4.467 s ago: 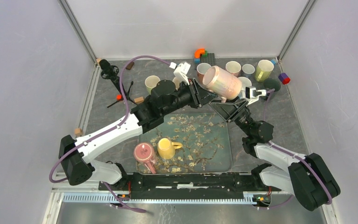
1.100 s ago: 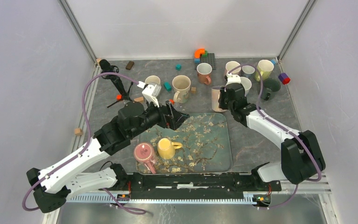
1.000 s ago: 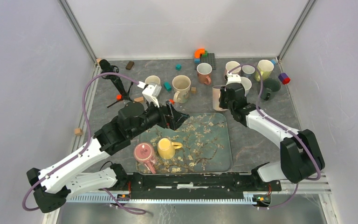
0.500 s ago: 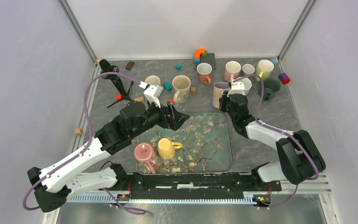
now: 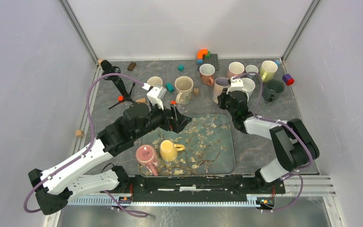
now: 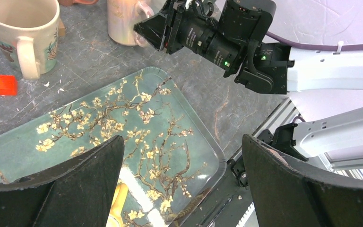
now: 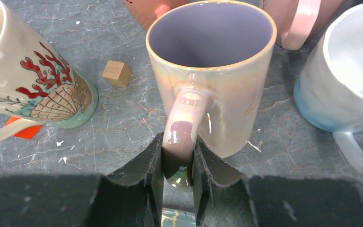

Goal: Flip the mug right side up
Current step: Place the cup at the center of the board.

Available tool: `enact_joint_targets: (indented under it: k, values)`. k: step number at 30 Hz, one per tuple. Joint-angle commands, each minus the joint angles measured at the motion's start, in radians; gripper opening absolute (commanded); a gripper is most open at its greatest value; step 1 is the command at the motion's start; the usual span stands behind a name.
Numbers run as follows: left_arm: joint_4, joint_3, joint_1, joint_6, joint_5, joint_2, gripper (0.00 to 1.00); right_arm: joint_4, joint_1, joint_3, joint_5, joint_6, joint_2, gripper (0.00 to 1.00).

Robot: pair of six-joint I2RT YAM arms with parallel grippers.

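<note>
The mug point(image 7: 212, 71) is iridescent pink with a purple inside. It stands upright, mouth up, on the grey table at the back right point(image 5: 220, 87). My right gripper point(image 7: 177, 161) is shut on its handle, one finger on each side, low over the table just in front of the mug point(image 5: 228, 98). My left gripper point(image 6: 182, 189) is wide open with nothing between its fingers, hovering over the floral tray point(image 6: 170, 123) near its back edge point(image 5: 179, 118). The left wrist view also shows the mug point(image 6: 123, 21) and the right gripper point(image 6: 151, 30).
A seashell mug point(image 7: 28, 80) stands left of the mug, with a wooden cube point(image 7: 116, 73) between them. A white-blue mug point(image 7: 345, 71) is close on the right and a pink mug point(image 5: 236, 69) behind. On the tray sit a yellow mug point(image 5: 169, 150) and a pink cup point(image 5: 146, 155).
Over the last second the right gripper has tipped the mug from leaning to upright and shifted it slightly toward the back left. The left arm has stayed almost still, open.
</note>
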State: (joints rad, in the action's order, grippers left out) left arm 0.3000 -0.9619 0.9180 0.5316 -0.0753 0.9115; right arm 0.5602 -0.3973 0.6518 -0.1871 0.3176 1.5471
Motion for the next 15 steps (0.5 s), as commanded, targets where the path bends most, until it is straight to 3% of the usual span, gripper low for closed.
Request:
enact_joint_targets:
  k: [1,11,15]
  values:
    - [-0.006,-0.016,-0.007,-0.047,0.003,0.006,1.0,-0.066,0.018,0.055,0.021,0.009,0.061,0.0]
    - [0.005,-0.02,-0.01,-0.045,0.002,0.006,1.0,-0.141,0.052,0.158,0.078,0.002,0.146,0.0]
    - [0.009,-0.02,-0.01,-0.041,0.002,0.005,1.0,-0.167,0.058,0.194,0.101,-0.008,0.173,0.05]
